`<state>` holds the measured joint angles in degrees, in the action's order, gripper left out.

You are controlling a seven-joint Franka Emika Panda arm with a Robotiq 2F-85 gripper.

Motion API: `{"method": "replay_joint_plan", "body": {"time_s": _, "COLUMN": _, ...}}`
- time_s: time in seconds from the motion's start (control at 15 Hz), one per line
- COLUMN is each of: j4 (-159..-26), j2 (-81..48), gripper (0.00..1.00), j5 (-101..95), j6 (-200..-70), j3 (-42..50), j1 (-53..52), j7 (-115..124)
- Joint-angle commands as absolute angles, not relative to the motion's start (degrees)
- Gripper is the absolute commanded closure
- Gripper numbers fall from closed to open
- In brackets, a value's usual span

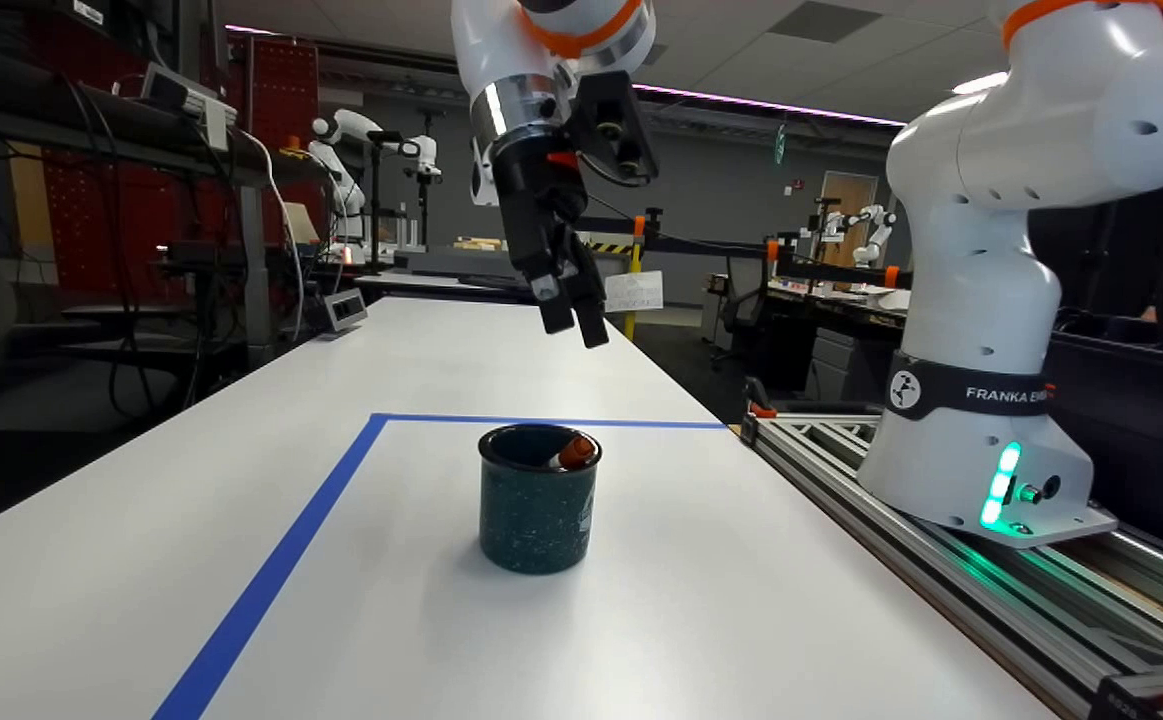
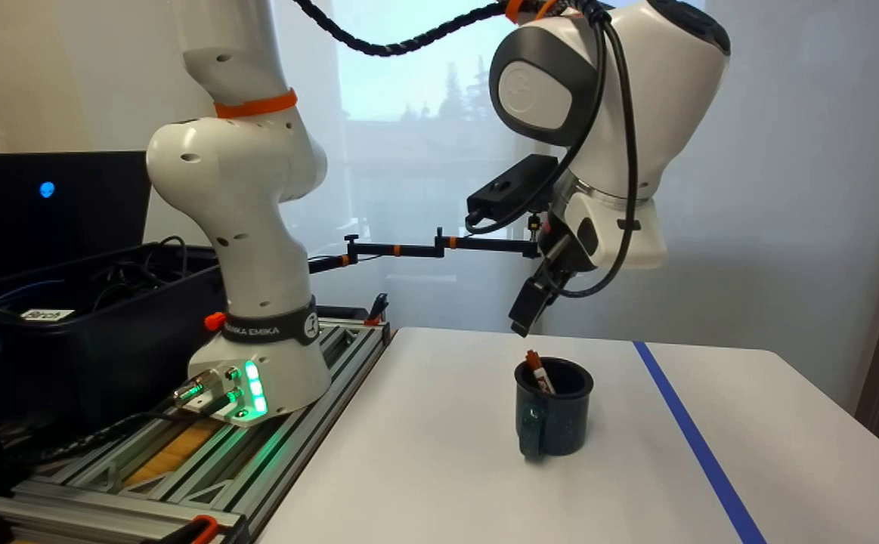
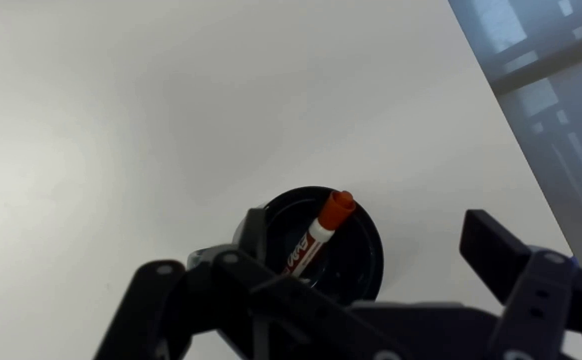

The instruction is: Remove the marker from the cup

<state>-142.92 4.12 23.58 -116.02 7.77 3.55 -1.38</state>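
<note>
blue tape (image 2: 698,446) near cup (image 1: 536,525) on desk (image 2: 424,453); robot base (image 1: 941,460) alongside desk | cup wall rings lower marker (image 3: 319,233) | marker inside cup, long axis slanted, orange cap up, toward base | claw (image 3: 364,231) wide, above cup

Lab, Franka arm (image 1: 986,250), probable robots (image 1: 351,123) behind

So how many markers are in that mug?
1. The orange-capped marker leans inside the dark teal mug, its cap pointing up. In the wrist view the gripper covers part of the mug's inside, so another low down could be hidden.
</note>
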Motion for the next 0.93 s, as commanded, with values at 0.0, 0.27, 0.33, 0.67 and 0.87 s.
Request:
{"method": "replay_joint_plan", "body": {"time_s": 0.0, "j4": -140.7, "j2": 1.2, "gripper": 0.0, "j5": 27.8, "j6": -115.6, "j3": 7.5, "j1": 4.6, "j7": -1.5}}
{"method": "replay_joint_plan", "body": {"time_s": 0.27, "j4": -139.2, "j2": -1.3, "gripper": 0.05, "j5": 30.9, "j6": -115.4, "j3": 7.3, "j1": 5.0, "j7": -1.6}}
{"method": "replay_joint_plan", "body": {"time_s": 0.33, "j4": -138.9, "j2": -2.0, "gripper": 0.16, "j5": 31.4, "j6": -115.2, "j3": 7.3, "j1": 5.1, "j7": -1.8}}
{"method": "replay_joint_plan", "body": {"time_s": 0.67, "j4": -137.6, "j2": -4.9, "gripper": 0.48, "j5": 33.1, "j6": -115.0, "j3": 7.0, "j1": 5.4, "j7": -1.9}}
{"method": "replay_joint_plan", "body": {"time_s": 0.87, "j4": -137.4, "j2": -6.6, "gripper": 0.51, "j5": 33.5, "j6": -115.0, "j3": 6.7, "j1": 5.5, "j7": -1.9}}
